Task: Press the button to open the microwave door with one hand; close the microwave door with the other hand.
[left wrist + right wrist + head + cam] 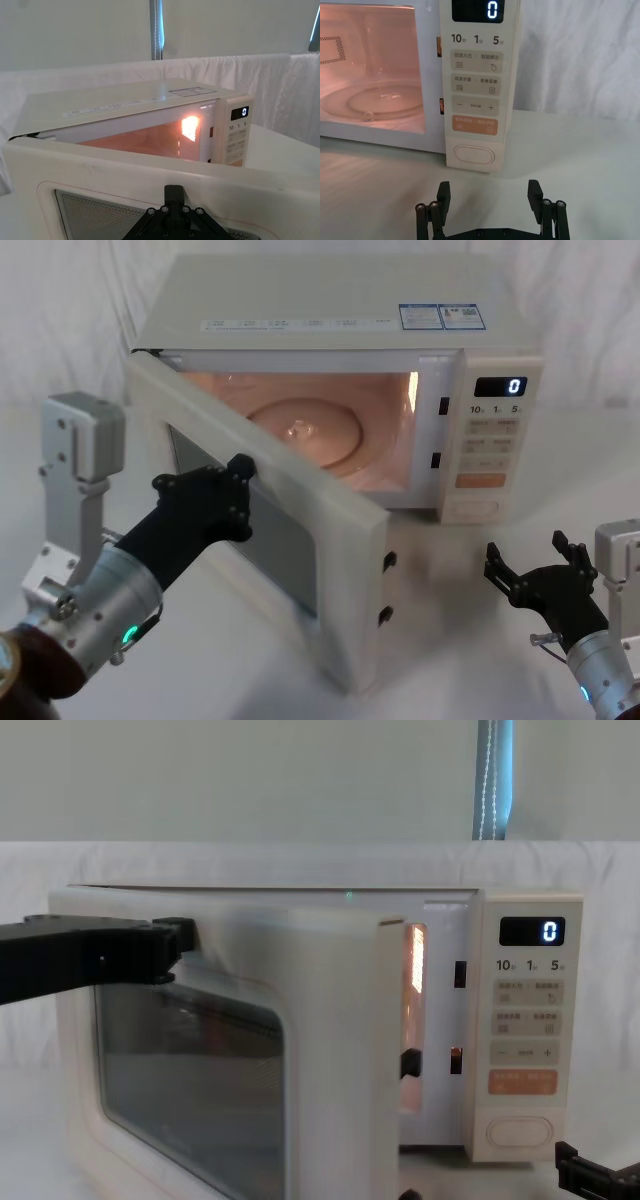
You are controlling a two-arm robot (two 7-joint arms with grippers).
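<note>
The microwave door (300, 530) stood partly open, swung out toward the table's front edge from its hinge on the left. The lit cavity (330, 420) held a round glass turntable (305, 428) and nothing else. The left gripper (238, 495) touched the door's outer face at the window; whether its fingers were spread or together could not be told. The right gripper (490, 192) hovered with fingers spread near the table's front right, just short of the button (475, 154) at the foot of the control panel (476, 95), whose display (478, 10) read 0.
</note>
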